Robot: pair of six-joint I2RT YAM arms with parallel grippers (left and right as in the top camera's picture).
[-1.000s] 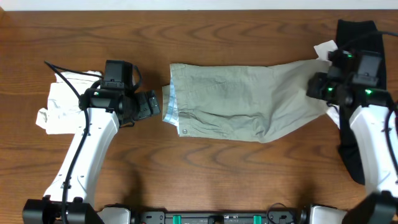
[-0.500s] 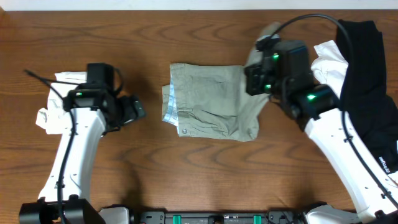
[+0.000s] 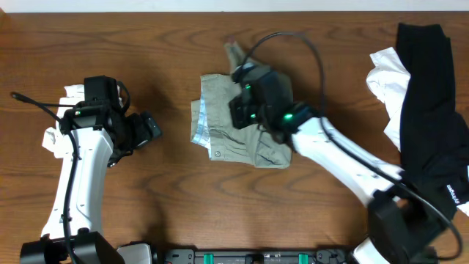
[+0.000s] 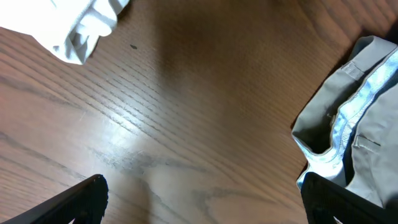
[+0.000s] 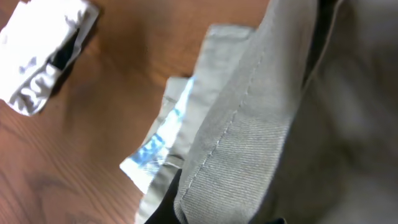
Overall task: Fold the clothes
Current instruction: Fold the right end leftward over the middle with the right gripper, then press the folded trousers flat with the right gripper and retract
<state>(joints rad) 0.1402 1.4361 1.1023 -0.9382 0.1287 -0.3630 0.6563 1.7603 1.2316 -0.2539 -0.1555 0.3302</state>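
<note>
We show the right gripper (image 3: 238, 110), jaws clenched on the shorts (image 3: 220, 128), holding a leg over the waist to halve them; left gripper (image 3: 150, 127) jaws released.

text: none legible | right arm (image 3: 448, 192): small print, perhaps lettering, unreadable

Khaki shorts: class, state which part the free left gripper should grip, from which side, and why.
Probably the waistband edge of the khaki shorts, approached from the left, low along the table. It faces the open left gripper, stands slightly raised, and lies clear of the right gripper, which holds the folded-over leg.
</note>
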